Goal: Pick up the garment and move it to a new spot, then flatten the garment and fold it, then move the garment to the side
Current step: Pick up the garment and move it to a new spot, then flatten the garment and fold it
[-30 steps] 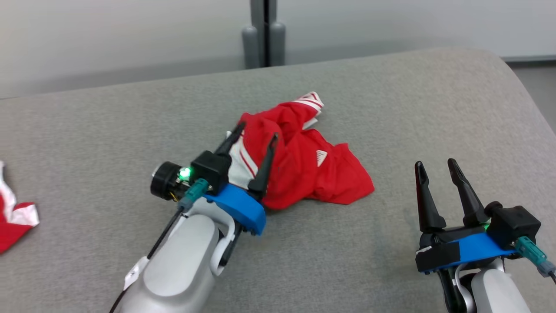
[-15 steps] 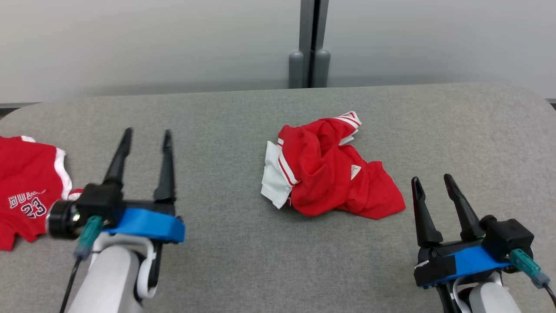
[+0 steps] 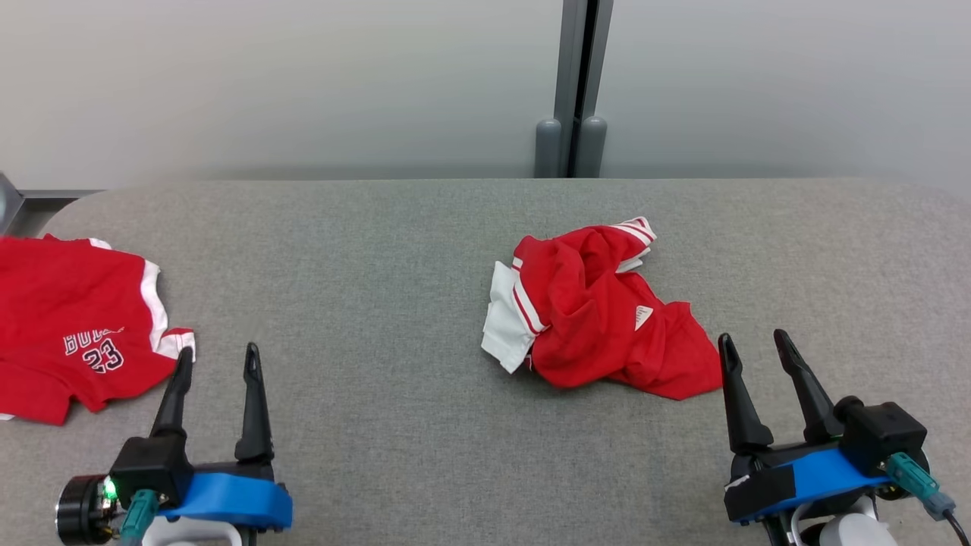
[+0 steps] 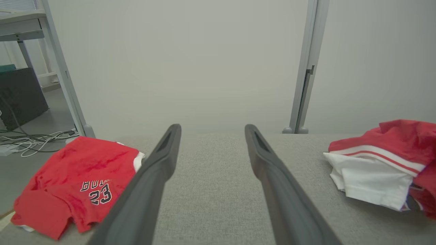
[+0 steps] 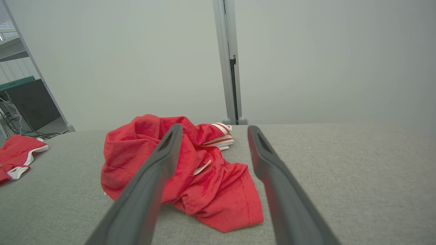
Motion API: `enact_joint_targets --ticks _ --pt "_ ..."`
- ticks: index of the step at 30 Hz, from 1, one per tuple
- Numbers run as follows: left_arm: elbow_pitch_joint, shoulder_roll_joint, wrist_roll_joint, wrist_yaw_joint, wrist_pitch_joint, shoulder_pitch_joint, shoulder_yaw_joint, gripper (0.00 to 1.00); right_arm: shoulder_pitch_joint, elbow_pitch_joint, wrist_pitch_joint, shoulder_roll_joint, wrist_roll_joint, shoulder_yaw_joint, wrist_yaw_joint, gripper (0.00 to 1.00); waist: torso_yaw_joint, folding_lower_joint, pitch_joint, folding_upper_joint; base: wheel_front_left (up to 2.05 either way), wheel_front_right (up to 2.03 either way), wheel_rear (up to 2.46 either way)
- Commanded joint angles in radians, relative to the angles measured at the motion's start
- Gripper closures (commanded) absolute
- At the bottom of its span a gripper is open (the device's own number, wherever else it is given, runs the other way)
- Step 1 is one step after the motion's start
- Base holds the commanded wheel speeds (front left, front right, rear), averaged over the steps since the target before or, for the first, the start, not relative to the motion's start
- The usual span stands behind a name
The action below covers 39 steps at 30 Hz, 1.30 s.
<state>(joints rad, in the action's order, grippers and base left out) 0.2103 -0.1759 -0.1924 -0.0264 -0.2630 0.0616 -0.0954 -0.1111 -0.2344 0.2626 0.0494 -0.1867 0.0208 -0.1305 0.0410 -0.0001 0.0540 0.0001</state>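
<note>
Head view: the table [image 3: 379,250] bears the garment [image 3: 599,318], crumpled, right of centre. My right gripper [image 3: 754,337] sits just beside its hem, my left gripper [image 3: 218,351] well apart; both spread, empty. Judged step: flattening. The next move calls for pinching two edges.

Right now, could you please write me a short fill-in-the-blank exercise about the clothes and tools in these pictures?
The crumpled garment is mainly ____ with white trim.
The flat jersey at the robot's left shows the number ____.
The left tool and right tool both stand ____, holding nothing.
Both clothes lie on a ____ fabric surface.
Missing words: red; 23; open; grey.
</note>
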Motion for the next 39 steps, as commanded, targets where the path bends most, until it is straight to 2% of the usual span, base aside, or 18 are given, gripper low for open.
enact_joint_targets --ticks 1,12,39 --pt "0.002 0.004 0.004 0.002 -0.003 -0.005 0.01 0.0 0.018 -0.002 0.003 0.002 0.0 -0.002 -0.001 0.0 0.001 0.0001 -0.001 -0.0001 0.0 0.0 0.0" --pt "0.031 0.041 0.049 0.042 -0.003 -0.043 0.066 0.0 0.037 -0.025 0.003 0.002 0.016 0.006 -0.001 0.0 0.006 0.0001 -0.028 -0.0001 0.0 0.0 0.0" --pt "0.051 0.082 0.097 0.09 -0.003 -0.048 0.129 0.0 0.051 -0.042 0.004 0.002 0.021 0.003 -0.001 0.0 -0.003 0.0001 -0.044 -0.0001 0.0 0.0 0.0"
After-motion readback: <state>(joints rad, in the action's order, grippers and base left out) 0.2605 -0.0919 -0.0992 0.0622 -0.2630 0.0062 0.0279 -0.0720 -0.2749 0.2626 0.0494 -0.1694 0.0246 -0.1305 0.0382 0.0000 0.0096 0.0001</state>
